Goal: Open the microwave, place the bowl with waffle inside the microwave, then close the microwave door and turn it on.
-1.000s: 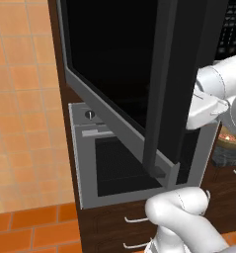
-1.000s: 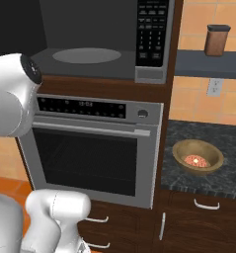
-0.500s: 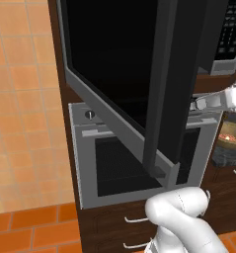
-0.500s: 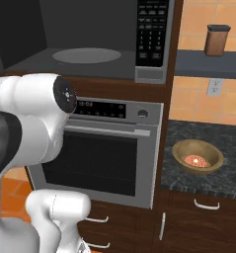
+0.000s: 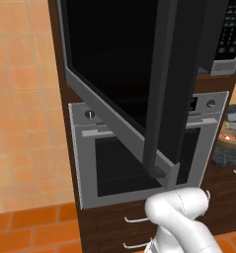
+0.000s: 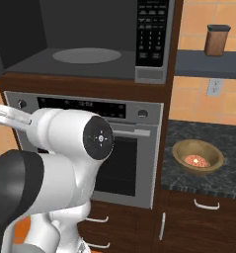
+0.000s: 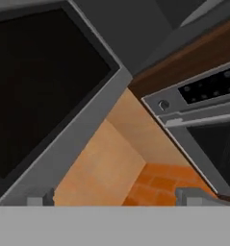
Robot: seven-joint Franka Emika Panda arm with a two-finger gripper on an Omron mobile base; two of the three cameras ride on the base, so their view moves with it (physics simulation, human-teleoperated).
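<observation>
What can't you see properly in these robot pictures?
- Pinkish-red food in the small round brown bowl: right base view, too small to tell what it is.
- Black keypad strip of the silver-grey microwave: labels too small.
- Same bowl, left base view: cut off by the right edge.
- Oven's mesh window: partly hidden by the open black glass microwave door.

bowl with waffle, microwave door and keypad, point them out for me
bowl with waffle [image 6: 198, 157]: right base view, on its brown inner wall.
microwave door [image 5: 114, 59]: left base view, on the black glass.
keypad [image 6: 152, 24]: right base view, among the buttons.
</observation>
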